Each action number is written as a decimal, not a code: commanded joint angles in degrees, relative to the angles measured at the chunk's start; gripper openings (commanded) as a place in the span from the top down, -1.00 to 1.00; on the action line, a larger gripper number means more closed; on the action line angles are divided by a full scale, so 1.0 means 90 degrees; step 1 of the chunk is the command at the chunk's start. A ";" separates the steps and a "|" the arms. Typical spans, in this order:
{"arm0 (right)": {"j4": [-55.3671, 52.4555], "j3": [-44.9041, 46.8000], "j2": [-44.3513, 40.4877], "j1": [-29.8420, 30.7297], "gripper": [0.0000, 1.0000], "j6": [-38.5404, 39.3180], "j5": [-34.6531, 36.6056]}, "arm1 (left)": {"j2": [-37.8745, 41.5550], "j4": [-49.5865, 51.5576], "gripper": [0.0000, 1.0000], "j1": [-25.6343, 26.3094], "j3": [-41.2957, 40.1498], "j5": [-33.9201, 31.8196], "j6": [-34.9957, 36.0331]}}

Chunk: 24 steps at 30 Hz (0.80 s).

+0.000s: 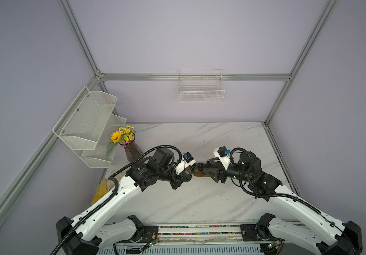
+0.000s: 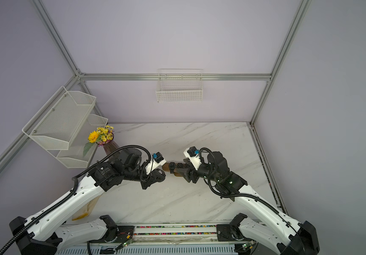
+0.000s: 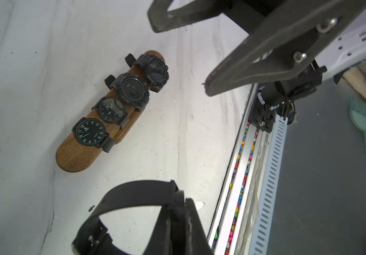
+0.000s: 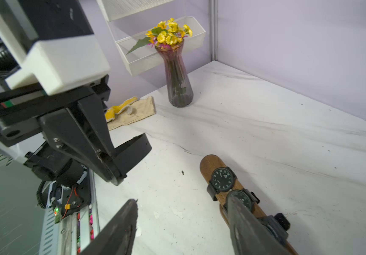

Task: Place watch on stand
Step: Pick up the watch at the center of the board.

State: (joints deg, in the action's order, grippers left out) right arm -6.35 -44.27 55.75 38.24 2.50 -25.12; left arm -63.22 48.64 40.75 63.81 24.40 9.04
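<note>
Black watch [image 3: 133, 193] pinched in left gripper [image 3: 183, 212], apart from stand [image 3: 76, 156].

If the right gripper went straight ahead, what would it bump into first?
Probably the black watch that the left gripper holds, hanging close ahead of the right gripper. It might instead slip past onto the bare table beyond the stand; depth is unclear.

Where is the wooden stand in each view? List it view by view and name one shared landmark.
In a top view: stand, just right of centre, below mid-height, partly hidden.
In a top view: stand, left of centre, same height.
Left wrist: stand, left of centre, slanting, four watches on it.
Right wrist: stand, lower right, running off the bottom edge.
Shared landmark: coloured bead strip along the table's front edge.
</note>
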 commanded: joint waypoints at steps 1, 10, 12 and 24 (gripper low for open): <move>-0.0142 -0.0094 -0.0201 0.0390 -0.35 0.0953 -0.0500 | 0.0024 0.0661 1.00 0.0253 0.0501 0.0411 0.1363; -0.0068 0.0156 0.0025 0.1197 -0.23 0.1331 -0.0607 | -0.0196 0.0711 1.00 0.0376 0.0601 0.0638 0.1721; -0.0145 0.0134 0.0228 0.1314 -0.13 0.1371 -0.0559 | -0.0211 0.0688 1.00 0.0374 0.0588 0.0638 0.1738; 0.0169 0.0457 0.0390 0.1550 0.02 0.1213 0.0262 | -0.0627 0.0630 1.00 0.0435 0.0468 0.0448 0.1596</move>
State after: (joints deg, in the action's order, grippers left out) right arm -5.80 -41.39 58.65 51.13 12.03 -24.56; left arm -68.31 56.03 43.64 66.13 26.72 20.62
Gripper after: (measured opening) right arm 0.488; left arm 0.091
